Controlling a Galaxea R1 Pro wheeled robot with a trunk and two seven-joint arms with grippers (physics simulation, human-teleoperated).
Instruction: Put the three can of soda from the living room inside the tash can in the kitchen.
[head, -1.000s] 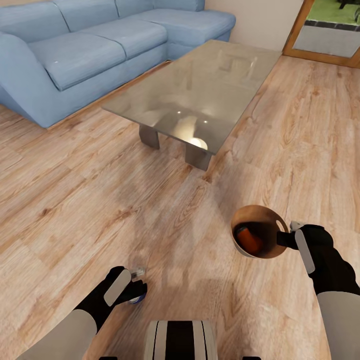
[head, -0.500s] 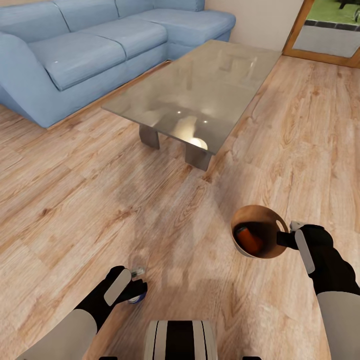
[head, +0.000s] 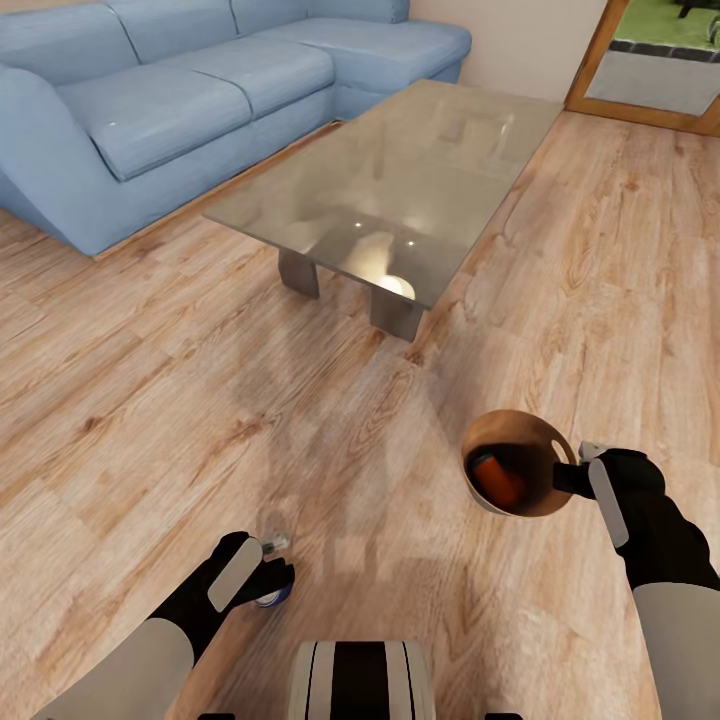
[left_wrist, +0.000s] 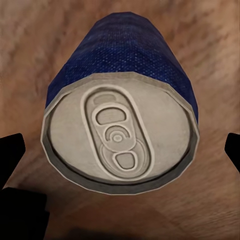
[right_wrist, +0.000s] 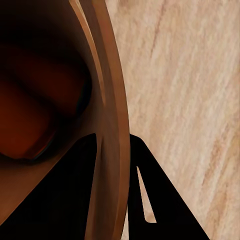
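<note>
A can of soda (left_wrist: 120, 135) with a silver top and blue side stands upright on the wood floor. The dark fingertips (left_wrist: 11, 155) of my left gripper (left_wrist: 120, 150) sit on either side of it, apart from its wall, so the gripper is open. In the head view this can (head: 273, 598) peeks out under my left gripper (head: 270, 572) at the near left. My right gripper (head: 572, 472) is shut on the rim of the brown tash can (head: 512, 440), held above the floor. An orange can of soda (head: 497, 478) lies inside it. The rim (right_wrist: 114, 125) runs between the right fingers (right_wrist: 155, 200).
A glass coffee table (head: 400, 170) stands ahead in the middle. A long blue corner sofa (head: 190, 90) runs along the far left. A wood-framed doorway (head: 660, 60) opens at the far right. Wood floor (head: 250, 380) lies between me and the table.
</note>
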